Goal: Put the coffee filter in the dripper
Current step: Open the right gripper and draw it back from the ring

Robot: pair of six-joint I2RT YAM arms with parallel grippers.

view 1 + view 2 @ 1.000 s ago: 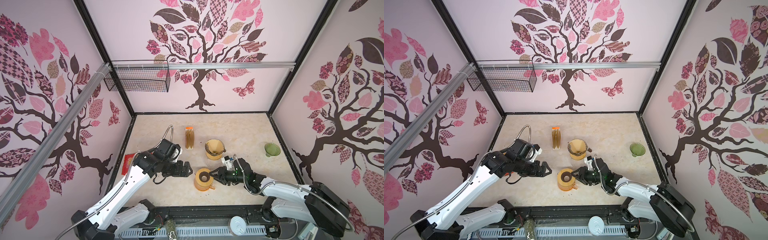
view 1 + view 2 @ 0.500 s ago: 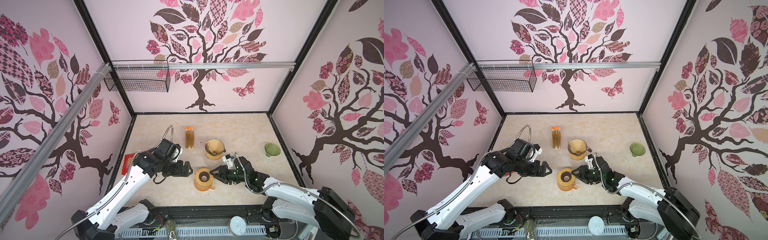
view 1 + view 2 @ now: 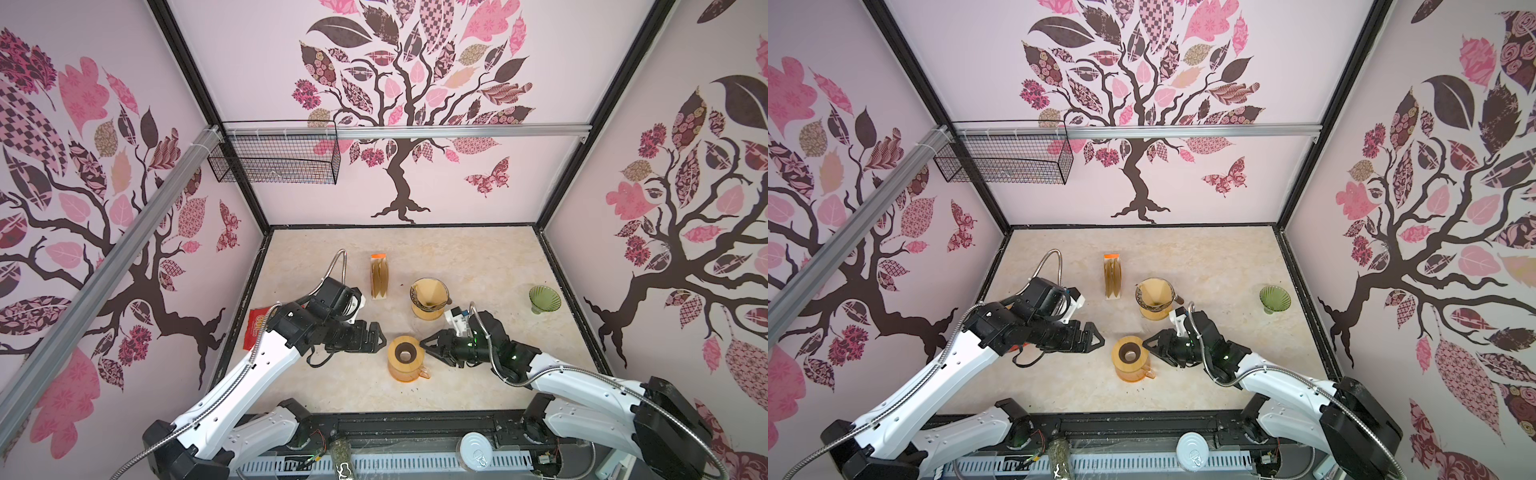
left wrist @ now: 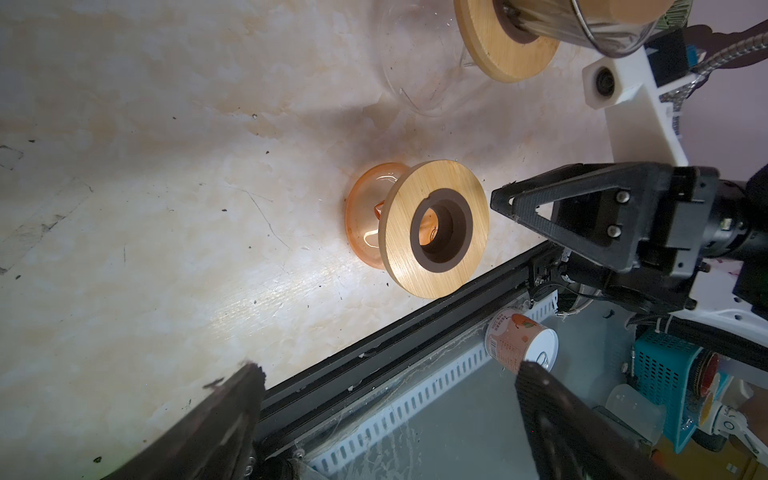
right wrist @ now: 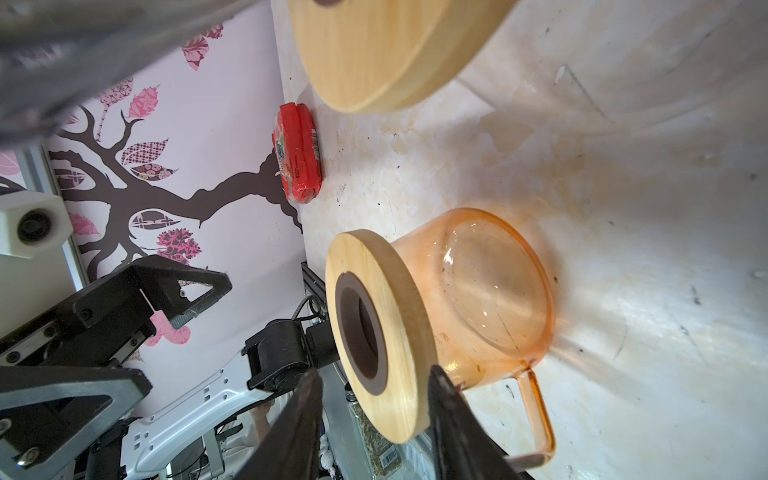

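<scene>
Brown coffee filters [image 3: 380,277] stand stacked in a holder at mid-table. A clear dripper [image 3: 430,293] on a glass carafe has a brown filter inside. A green dripper [image 3: 544,299] sits bare at the right. In front stands an orange carafe [image 3: 406,365] with a wooden lid [image 5: 376,332]. My right gripper [image 3: 427,351] [image 5: 374,372] is open, its fingers astride the lid's rim with a gap showing at one finger. To the left of the carafe, my left gripper [image 3: 380,336] [image 4: 388,368] is wide open and holds nothing.
A red packet [image 3: 255,328] lies by the left wall behind the left arm. A wire basket [image 3: 274,162] hangs on the back wall. A can [image 3: 473,451] and a jar [image 3: 343,455] lie beyond the black front rail [image 3: 395,419].
The right arm's elbow has swung slightly to the right while its gripper stays at the lid's rim. The left arm has not moved.
</scene>
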